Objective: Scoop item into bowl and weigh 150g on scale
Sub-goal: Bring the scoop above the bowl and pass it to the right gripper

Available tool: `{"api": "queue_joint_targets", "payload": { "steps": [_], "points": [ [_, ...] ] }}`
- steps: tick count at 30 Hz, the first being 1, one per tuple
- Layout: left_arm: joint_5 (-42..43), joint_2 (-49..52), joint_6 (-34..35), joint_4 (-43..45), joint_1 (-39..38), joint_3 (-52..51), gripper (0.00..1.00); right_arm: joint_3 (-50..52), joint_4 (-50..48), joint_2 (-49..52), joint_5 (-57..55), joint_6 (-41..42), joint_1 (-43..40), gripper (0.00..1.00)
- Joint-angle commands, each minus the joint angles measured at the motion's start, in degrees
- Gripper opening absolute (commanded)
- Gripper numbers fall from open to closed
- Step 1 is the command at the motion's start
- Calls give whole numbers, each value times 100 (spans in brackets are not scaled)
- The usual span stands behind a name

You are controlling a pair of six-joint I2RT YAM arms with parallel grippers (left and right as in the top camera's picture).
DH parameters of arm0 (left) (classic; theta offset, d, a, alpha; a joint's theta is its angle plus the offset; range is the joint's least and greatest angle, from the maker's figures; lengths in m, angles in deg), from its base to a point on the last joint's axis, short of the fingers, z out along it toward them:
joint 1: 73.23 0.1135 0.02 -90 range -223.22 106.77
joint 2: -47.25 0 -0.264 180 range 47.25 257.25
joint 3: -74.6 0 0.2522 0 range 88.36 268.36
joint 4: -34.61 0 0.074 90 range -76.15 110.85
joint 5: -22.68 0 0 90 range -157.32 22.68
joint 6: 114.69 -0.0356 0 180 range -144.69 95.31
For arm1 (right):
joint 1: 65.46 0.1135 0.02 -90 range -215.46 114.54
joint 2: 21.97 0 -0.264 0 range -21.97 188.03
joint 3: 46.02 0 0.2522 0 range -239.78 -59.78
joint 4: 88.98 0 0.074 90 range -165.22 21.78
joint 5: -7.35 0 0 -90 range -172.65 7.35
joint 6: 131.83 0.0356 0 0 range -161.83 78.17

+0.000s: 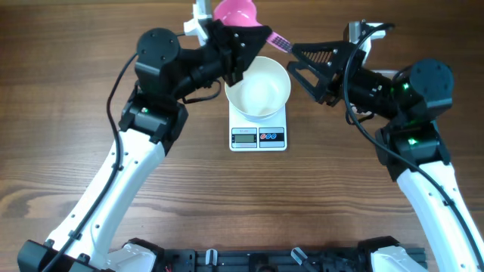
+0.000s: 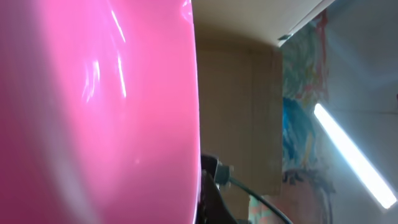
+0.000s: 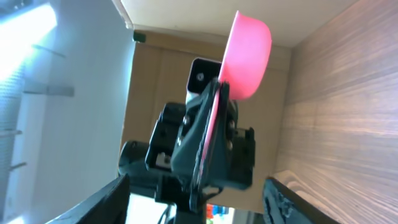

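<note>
The white bowl (image 1: 259, 88) stands on the white scale (image 1: 259, 137) at the table's middle; its inside looks plain white. The item is out of view. My left gripper (image 1: 255, 36) is shut on the handle of a pink scoop (image 1: 236, 11), held above the bowl's far rim with the handle's end (image 1: 281, 43) pointing right. In the left wrist view the scoop's cup (image 2: 93, 112) fills the left half. My right gripper (image 1: 292, 59) is open just right of the handle's end. From the right wrist, the scoop (image 3: 245, 56) stands on edge, and the gripper (image 3: 199, 202) has its fingers wide on either side.
Brown wooden table (image 1: 60, 113) lies all around the scale. The two arms reach in from the front left and front right and meet over the bowl's far side. The table's far edge runs close behind the scoop.
</note>
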Motion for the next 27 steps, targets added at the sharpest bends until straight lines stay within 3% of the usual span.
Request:
{"api": "queue_joint_targets", "payload": {
  "steps": [1, 13, 27],
  "points": [
    [-28, 15, 70, 33, -109, 22, 4, -76, -57, 107, -107, 208, 22, 65],
    [55, 17, -105, -4, -262, 22, 4, -76, -63, 164, -205, 249, 22, 47],
    [28, 20, -343, -22, -433, 22, 4, -76, -63, 170, -299, 313, 22, 40]
  ]
}}
